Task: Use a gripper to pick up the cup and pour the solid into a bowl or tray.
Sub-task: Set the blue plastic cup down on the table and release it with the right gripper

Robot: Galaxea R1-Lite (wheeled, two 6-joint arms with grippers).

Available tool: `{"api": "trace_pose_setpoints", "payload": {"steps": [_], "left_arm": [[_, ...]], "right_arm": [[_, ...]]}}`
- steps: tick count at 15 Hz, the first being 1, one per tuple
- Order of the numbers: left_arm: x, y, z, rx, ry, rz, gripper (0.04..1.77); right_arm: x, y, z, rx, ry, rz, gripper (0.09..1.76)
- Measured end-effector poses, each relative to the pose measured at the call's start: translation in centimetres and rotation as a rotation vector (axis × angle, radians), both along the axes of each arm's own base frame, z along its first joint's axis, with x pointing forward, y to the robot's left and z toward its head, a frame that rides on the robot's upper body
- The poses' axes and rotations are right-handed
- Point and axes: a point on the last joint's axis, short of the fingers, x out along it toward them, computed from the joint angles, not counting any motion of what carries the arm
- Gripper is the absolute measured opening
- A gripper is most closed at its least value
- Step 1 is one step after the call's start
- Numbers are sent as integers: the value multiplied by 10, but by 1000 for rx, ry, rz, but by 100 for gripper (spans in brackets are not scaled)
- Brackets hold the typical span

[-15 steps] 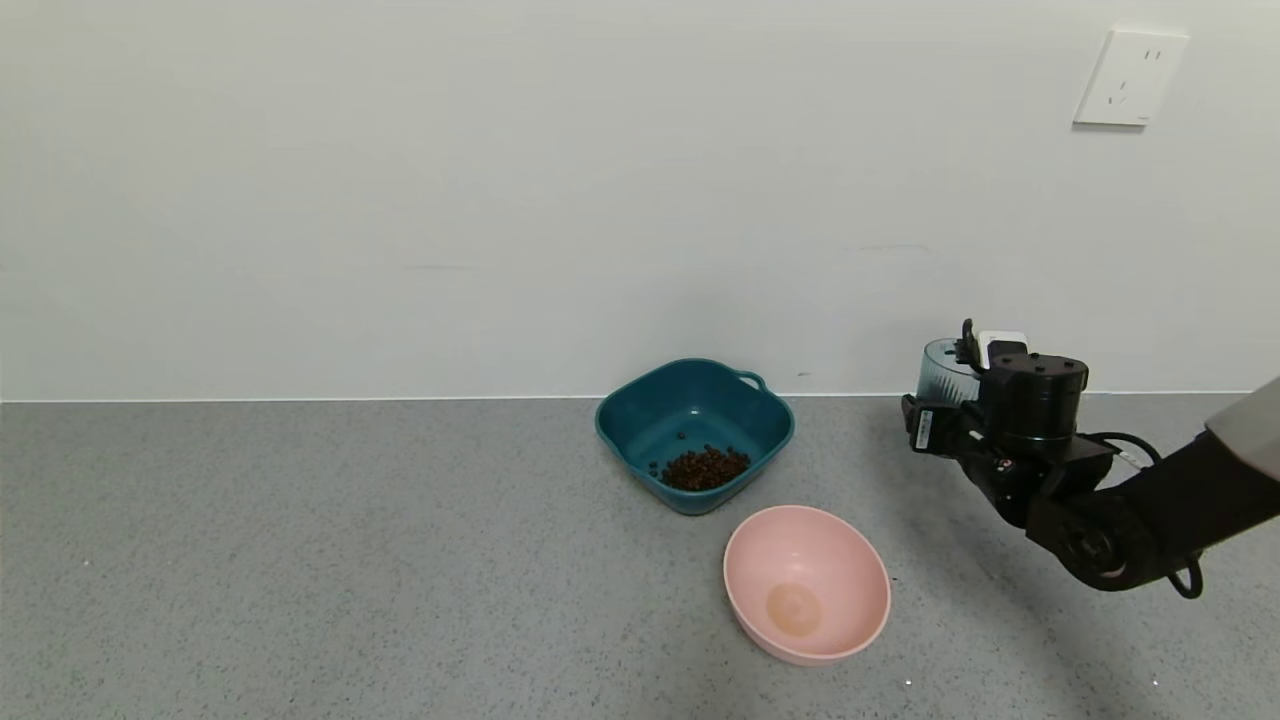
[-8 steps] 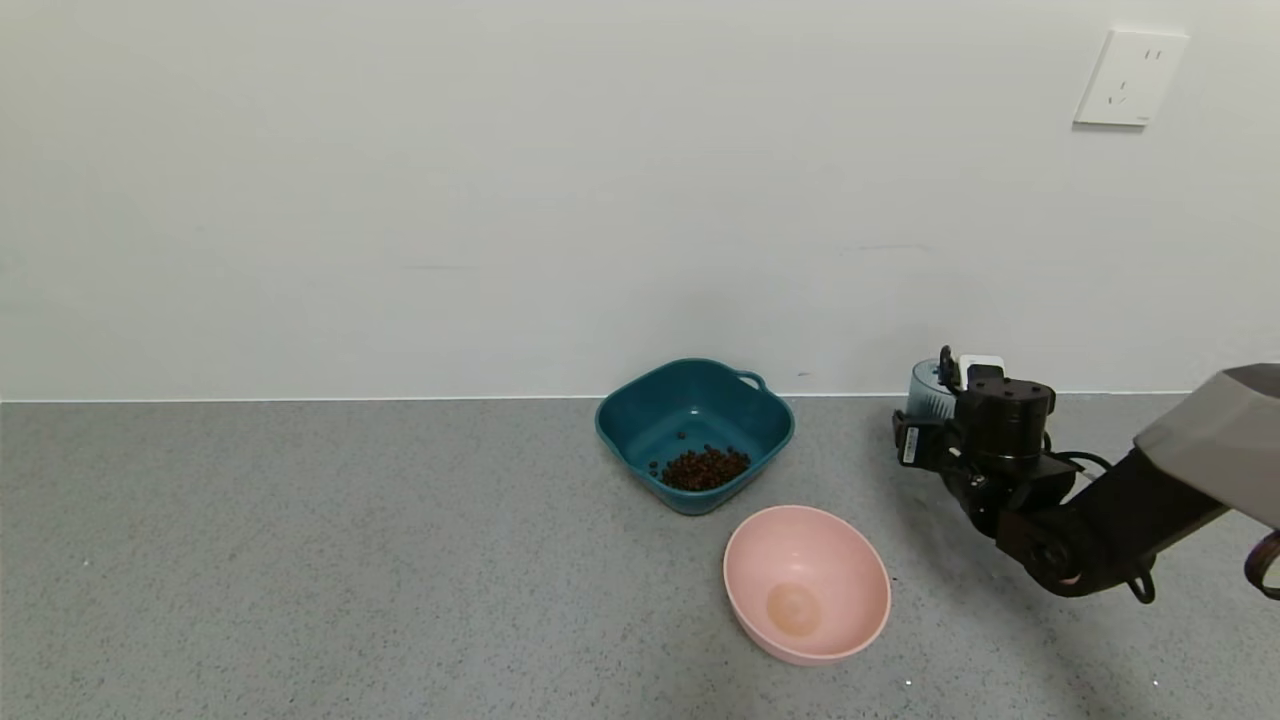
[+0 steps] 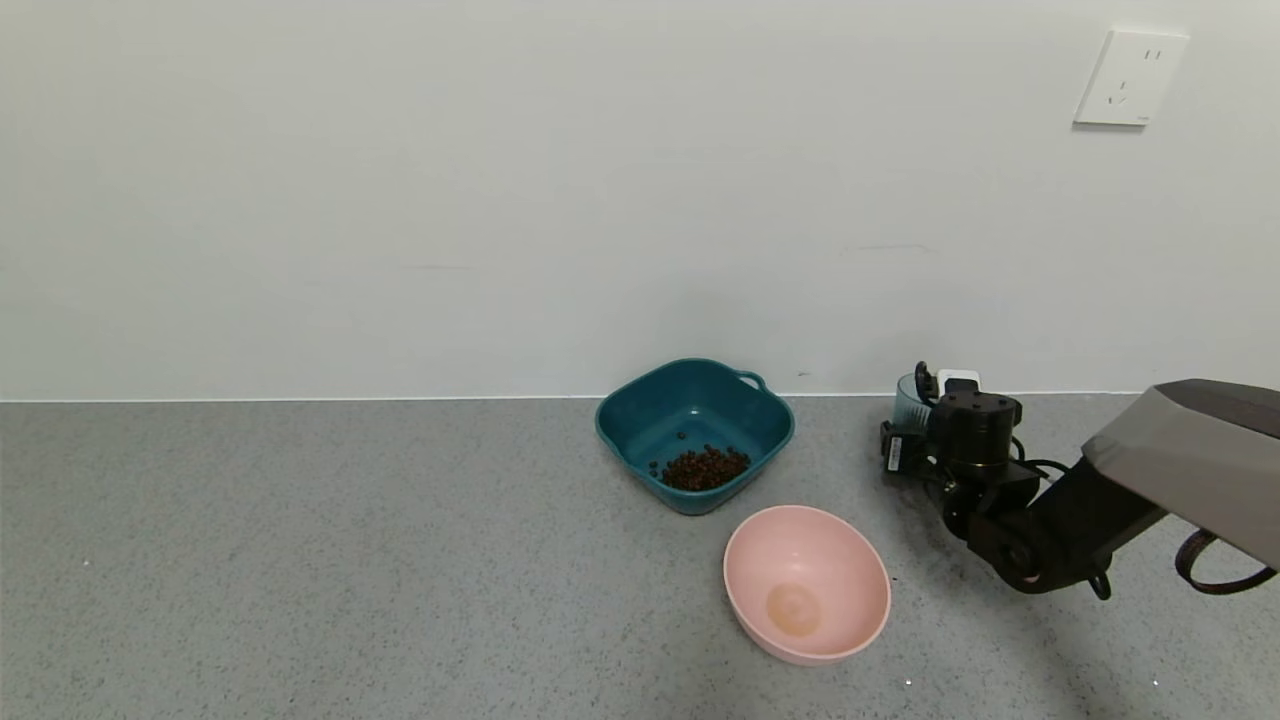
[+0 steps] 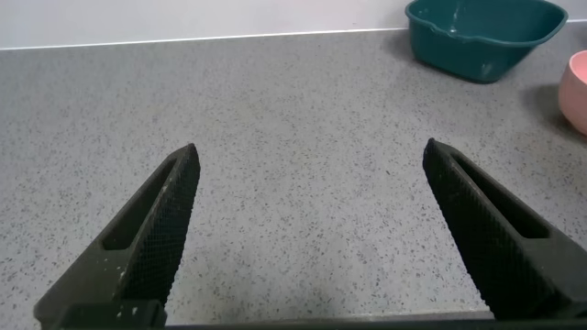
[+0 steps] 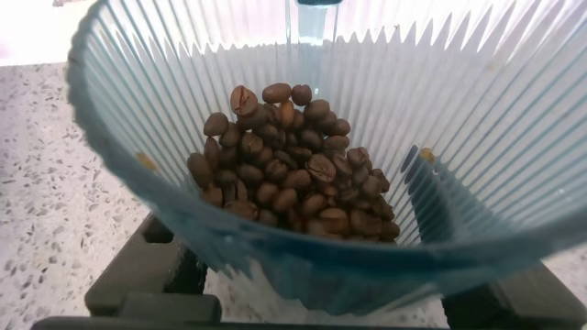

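Observation:
My right gripper [image 3: 922, 398] is shut on the ribbed blue-grey cup [image 3: 908, 401] and holds it upright, low over the table near the wall, to the right of the teal bowl [image 3: 630, 425]. In the right wrist view the cup [image 5: 477, 128] fills the frame with a heap of brown beans [image 5: 293, 170] inside, and a black finger [image 5: 151, 275] shows beside it. A heap of the same beans [image 3: 705, 467] lies in the teal bowl. My left gripper [image 4: 312, 156] is open and empty over bare table, out of the head view.
A round pink bowl [image 3: 806, 583] stands empty in front of the teal bowl. A white wall socket [image 3: 1130, 78] is at the upper right. The left wrist view shows the teal bowl [image 4: 486, 41] and the pink bowl's edge [image 4: 578, 78] far off.
My right arm has come down and moved a little left and towards the wall, carrying the cup from a raised height to just above the table. The bowls have not moved.

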Motion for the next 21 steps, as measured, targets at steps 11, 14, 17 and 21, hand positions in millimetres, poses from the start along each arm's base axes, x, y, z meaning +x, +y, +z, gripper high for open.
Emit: {"api": "trace_pose_setpoints", "payload": {"steps": [11, 14, 17, 21], "left_arm": [[0, 0, 0, 0, 0, 0, 175], [0, 0, 0, 0, 0, 0, 175], [0, 0, 0, 0, 0, 0, 175], [0, 0, 0, 0, 0, 0, 175]], "right_arm": [[8, 8, -13, -6, 13, 12, 139], [7, 8, -13, -7, 15, 12, 150], [7, 7, -13, -6, 11, 12, 157], [1, 6, -8, -8, 21, 19, 162]]}}
